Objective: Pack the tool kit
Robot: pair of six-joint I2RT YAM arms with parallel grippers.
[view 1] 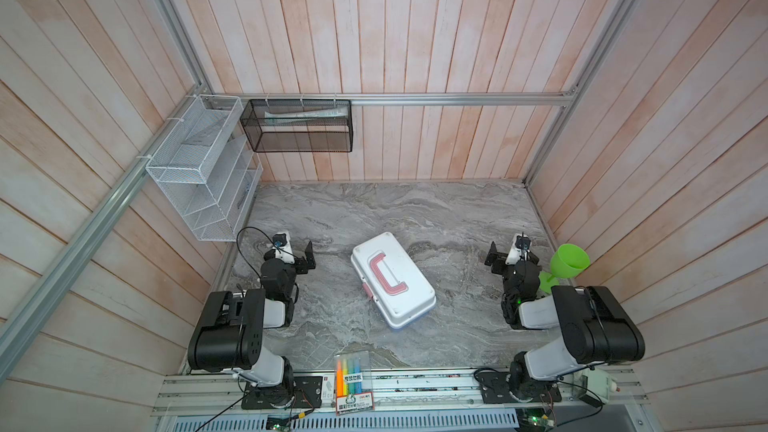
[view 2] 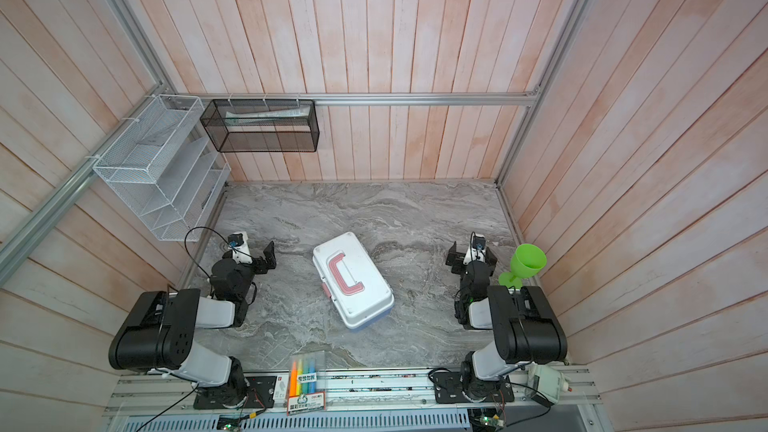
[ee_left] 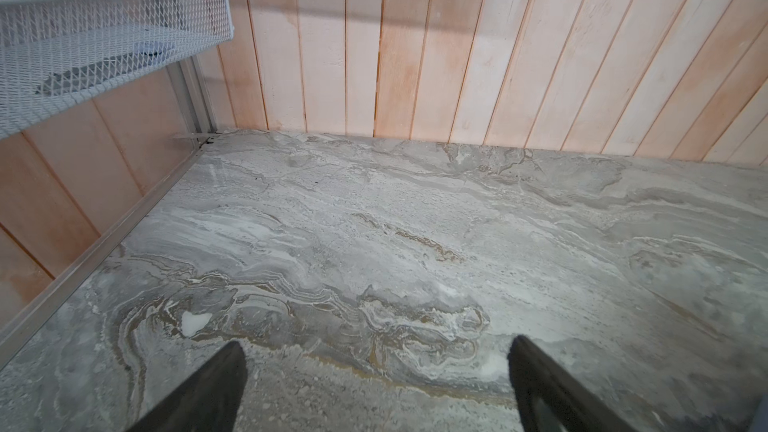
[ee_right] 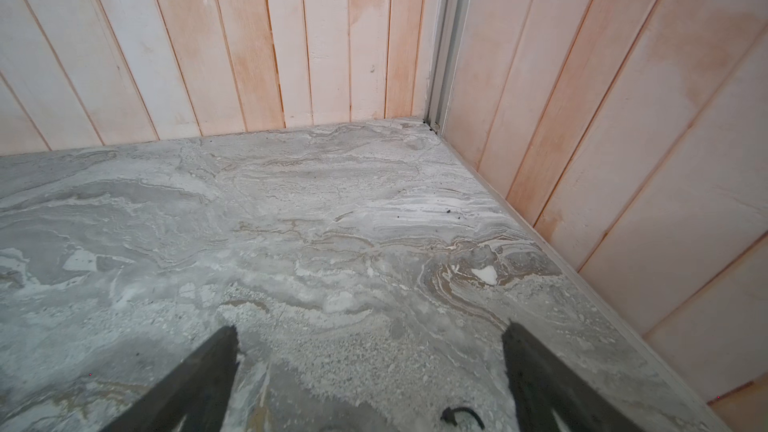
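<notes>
The tool kit (view 1: 392,280) (view 2: 352,280) lies closed in the middle of the marble table, at a slant. Its white lid with the pink C-shaped handle faces up, and a strip of light blue base shows along its near edge. No loose tools show on the table. My left gripper (view 1: 289,255) (view 2: 249,254) (ee_left: 376,351) hovers left of the case, open and empty, over bare marble. My right gripper (view 1: 513,254) (view 2: 472,255) (ee_right: 370,338) is to the right of the case, also open and empty. Both point toward the back wall.
A clear pack of coloured highlighter pens (view 1: 353,371) lies at the front edge. A green goblet (view 1: 567,263) stands by the right wall, close behind the right arm. A white mesh rack (view 1: 199,168) and a black mesh basket (view 1: 297,126) hang at the back left.
</notes>
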